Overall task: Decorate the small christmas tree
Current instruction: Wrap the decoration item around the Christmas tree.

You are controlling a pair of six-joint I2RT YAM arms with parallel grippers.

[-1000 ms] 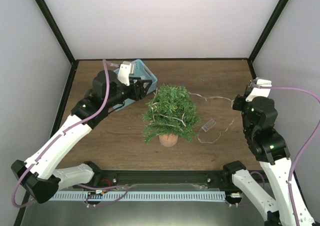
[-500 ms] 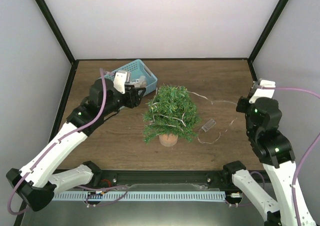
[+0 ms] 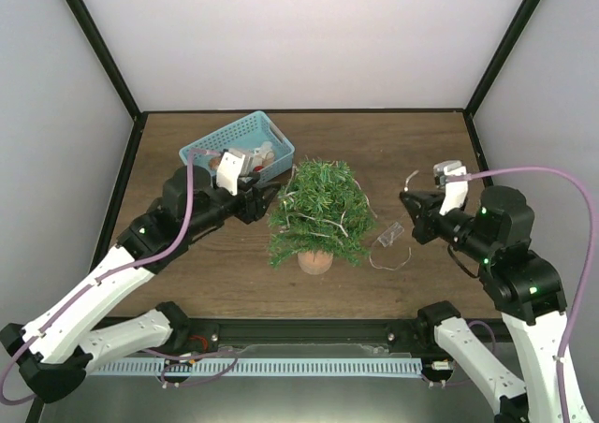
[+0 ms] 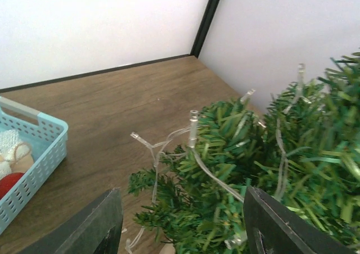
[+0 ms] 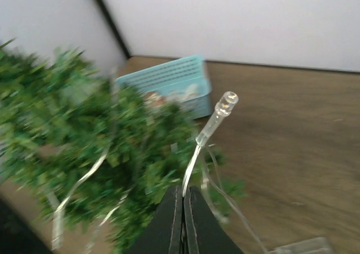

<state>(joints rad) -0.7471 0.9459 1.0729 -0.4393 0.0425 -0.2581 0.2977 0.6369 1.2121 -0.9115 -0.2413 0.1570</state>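
Note:
The small christmas tree [image 3: 318, 210] stands upright mid-table in its brown pot [image 3: 315, 261], with a clear light string [image 3: 329, 219] draped over its branches. My left gripper [image 3: 270, 201] is open and empty at the tree's left side. In the left wrist view [image 4: 183, 209] the tree's branches [image 4: 253, 169] and the string [image 4: 214, 176] show between its fingers. My right gripper [image 3: 409, 202] is to the right of the tree. In the right wrist view [image 5: 183, 189] it is shut on the string's wire just below an end bulb [image 5: 225, 104].
A light-blue basket [image 3: 211, 148] with a few ornaments stands at the back left, behind my left arm; it also shows in the left wrist view [image 4: 39, 147]. The string's clear battery box [image 3: 388, 234] and loose wire lie on the table right of the tree.
My left gripper has moved from over the basket toward the front, to the tree's left side. My right gripper has swung left toward the tree, carrying the string's end.

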